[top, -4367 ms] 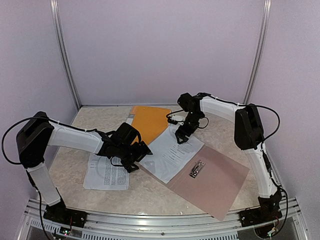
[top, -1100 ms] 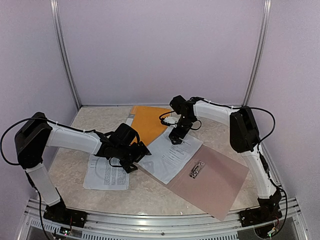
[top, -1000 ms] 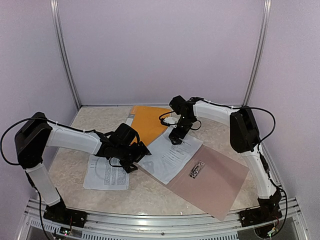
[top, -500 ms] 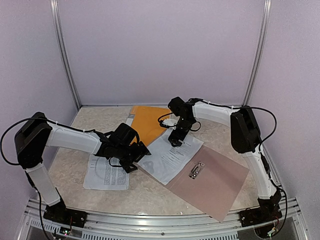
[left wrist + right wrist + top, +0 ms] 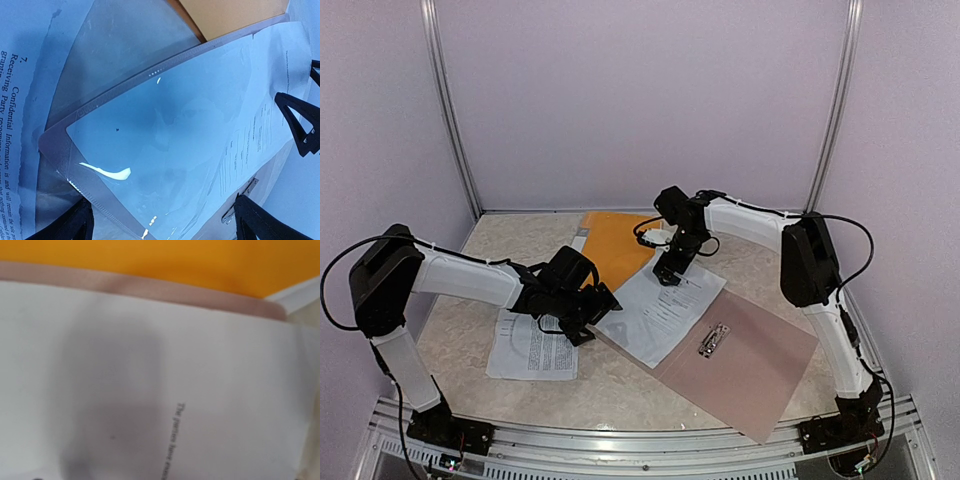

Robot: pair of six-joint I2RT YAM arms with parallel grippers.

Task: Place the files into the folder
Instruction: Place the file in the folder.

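Note:
One file, a white printed sheet [image 5: 660, 305], lies on the left half of the open taupe folder [image 5: 760, 370], beside its metal clip [image 5: 715, 338]. A second file [image 5: 533, 345] lies on the table to the left. My left gripper [image 5: 588, 318] is open and hangs low over the folder's left corner. In the left wrist view [image 5: 164, 214] its fingers straddle a clear plastic flap [image 5: 150, 125] lying over the sheet [image 5: 260, 115]. My right gripper [image 5: 668, 272] rests on the sheet's far edge. Its fingers look apart. The right wrist view shows the paper [image 5: 200, 365] up close, with the folder's edge and the orange cover beyond.
An orange cover [image 5: 618, 243] lies behind the folder, partly under it, and shows in the right wrist view [image 5: 150, 260]. The enclosure's walls and metal posts [image 5: 450, 120] ring the table. The aluminium rail [image 5: 620, 455] runs along the near edge.
My right gripper has slid a little left and farther back along the sheet's far edge. The left arm has not moved.

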